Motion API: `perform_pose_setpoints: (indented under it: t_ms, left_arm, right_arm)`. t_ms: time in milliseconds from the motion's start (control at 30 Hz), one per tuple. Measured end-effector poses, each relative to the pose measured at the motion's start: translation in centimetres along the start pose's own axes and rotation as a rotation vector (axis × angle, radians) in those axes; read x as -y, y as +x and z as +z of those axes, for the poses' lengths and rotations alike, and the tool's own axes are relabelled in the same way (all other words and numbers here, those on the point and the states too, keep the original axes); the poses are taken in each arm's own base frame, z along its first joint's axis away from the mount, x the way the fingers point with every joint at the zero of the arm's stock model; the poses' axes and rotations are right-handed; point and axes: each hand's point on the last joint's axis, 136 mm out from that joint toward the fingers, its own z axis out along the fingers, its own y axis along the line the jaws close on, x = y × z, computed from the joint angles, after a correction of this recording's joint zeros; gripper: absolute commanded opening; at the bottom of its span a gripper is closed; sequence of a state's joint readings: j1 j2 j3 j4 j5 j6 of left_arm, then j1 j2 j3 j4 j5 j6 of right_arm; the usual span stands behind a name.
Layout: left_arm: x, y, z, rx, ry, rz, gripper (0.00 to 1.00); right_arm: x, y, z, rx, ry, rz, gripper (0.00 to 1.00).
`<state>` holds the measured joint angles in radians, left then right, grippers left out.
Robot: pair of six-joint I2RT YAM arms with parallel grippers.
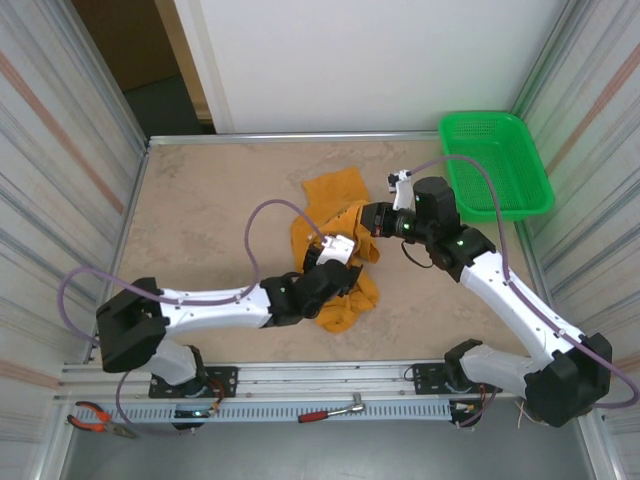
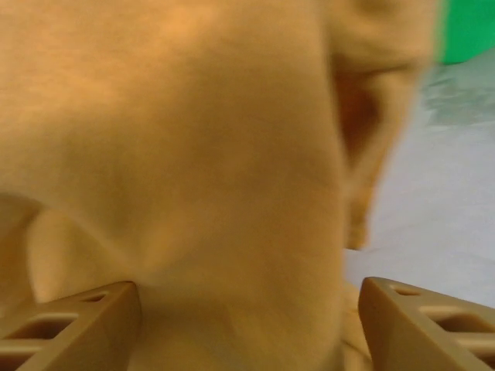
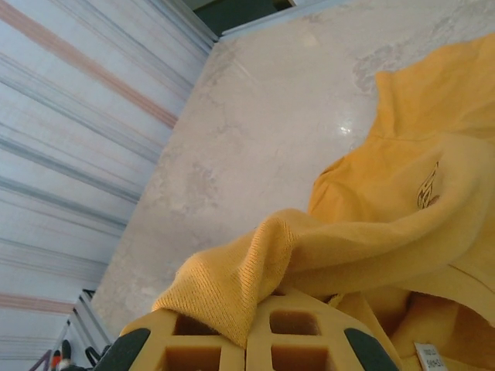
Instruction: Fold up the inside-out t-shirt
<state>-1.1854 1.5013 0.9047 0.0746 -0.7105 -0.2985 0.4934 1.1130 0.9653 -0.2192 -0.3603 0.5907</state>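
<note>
Your left hand (image 2: 247,317) spread wide, fingers apart over crumpled orange t-shirt (image 1: 335,190) at desk (image 1: 210,210) centre. Your right hand (image 3: 247,340) pressed together, pinching t-shirt fold at its right side. Green basket (image 1: 498,165) far right.

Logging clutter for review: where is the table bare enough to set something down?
Free: the table left of the t-shirt, up to the wall, and behind it. Crowded: centre, left gripper and right gripper at the t-shirt.
</note>
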Motion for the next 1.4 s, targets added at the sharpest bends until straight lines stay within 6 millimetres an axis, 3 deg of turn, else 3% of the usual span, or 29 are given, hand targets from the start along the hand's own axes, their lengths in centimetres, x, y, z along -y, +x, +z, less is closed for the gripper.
perform_pose_setpoints:
  t_ms: [100,233,300,400,533,633,667,700,733,767,833,900,967,1133,1233,1400]
  left_arm:
    - [-2.5,-0.4,1.0,-0.008,-0.029,-0.016,0.27]
    - [-7.3,-2.4,1.6,0.01,0.099,-0.143,0.0]
    - [-10.2,-4.9,1.5,0.061,0.208,-0.239,0.0]
    - [-12.4,-8.8,0.5,0.134,0.444,-0.339,0.0]
    - [-11.2,-11.8,-1.0,0.144,0.764,-0.376,0.0]
    - [-9.1,-11.2,-1.7,0.086,0.934,-0.38,0.0]
    - [-8.4,-10.7,-1.8,0.061,0.977,-0.381,0.0]
    - [-7.8,-10.2,-1.9,0.039,1.012,-0.383,0.0]
    - [-7.3,-9.9,-2.0,0.023,1.036,-0.384,0.0]
    - [-6.9,-9.5,-2.1,0.008,1.059,-0.387,0.0]
    - [-6.4,-8.6,-2.3,-0.021,1.087,-0.398,0.0]
    - [-6.2,-7.7,-2.4,-0.041,1.098,-0.409,0.0]
    - [-6.0,-7.1,-2.4,-0.056,1.102,-0.418,0.0]
    - [-6.0,-6.7,-2.4,-0.066,1.106,-0.422,0.0]
    - [-6.0,-6.6,-2.4,-0.066,1.106,-0.422,0.0]
    - [-5.9,-6.6,-2.4,-0.067,1.108,-0.421,0.0]
  right_arm:
    - [0.7,0.2,-0.2,-0.005,0.029,0.002,0.0]
    - [2.5,-0.9,-1.4,0.015,0.084,0.023,0.0]
    - [3.1,-2.0,-2.2,0.033,0.098,0.043,0.0]
    - [2.1,-3.3,-2.9,0.05,0.063,0.036,0.0]
    - [1.2,-4.3,-3.3,0.082,0.034,0.021,0.0]
    - [2.4,-4.5,-2.6,0.091,0.067,0.032,0.0]
    - [3.4,-4.5,-2.0,0.088,0.093,0.045,0.05]
    - [4.7,-4.5,-1.4,0.082,0.129,0.062,0.29]
    - [6.2,-4.4,-0.7,0.072,0.168,0.084,0.44]
    - [7.8,-4.2,-0.1,0.055,0.212,0.105,0.53]
    - [10.5,-3.1,0.9,0.014,0.288,0.146,0.6]
    - [11.9,-2.0,0.9,-0.008,0.334,0.172,0.66]
    - [11.4,-0.9,0.4,-0.017,0.337,0.174,0.69]
    - [7.4,0.1,-0.9,0.003,0.246,0.112,0.7]
    - [5.5,0.3,-0.7,0.012,0.191,0.105,0.73]
    - [6.3,2.6,1.4,-0.025,0.176,0.192,0.77]
